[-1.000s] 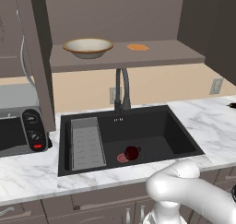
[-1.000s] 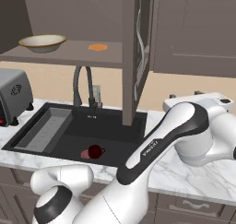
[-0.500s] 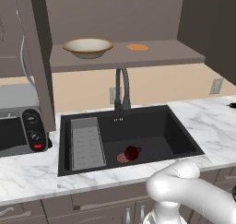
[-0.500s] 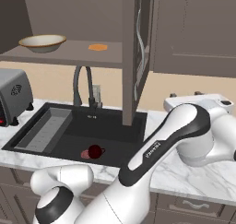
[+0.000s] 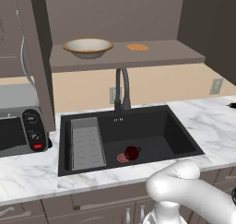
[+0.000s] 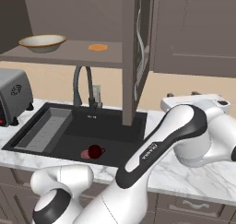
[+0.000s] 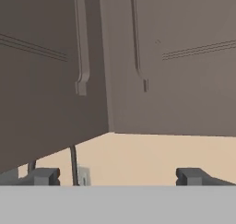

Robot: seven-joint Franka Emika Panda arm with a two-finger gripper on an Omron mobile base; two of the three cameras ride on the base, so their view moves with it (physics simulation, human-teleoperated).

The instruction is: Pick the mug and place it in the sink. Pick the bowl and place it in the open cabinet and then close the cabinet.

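Only my arm has shifted over the last second. Mug [image 5: 132, 152] sits in sink [image 5: 184, 140] by the drain, bowl [image 5: 87, 47] on cabinet [image 5: 129, 52] shelf. My gripper [image 7: 118, 176] — jaws wide, empty — faces the open door [image 7: 50, 80]. Closing remains, I judge.

text: "FRANKA" reads lengthwise in white letters | on: dark band of the white robot arm [image 6: 152, 150], right base view (small, only partly legible) | toaster oven [image 5: 18, 131] dials: marks too small to read | elsewhere: nothing readable
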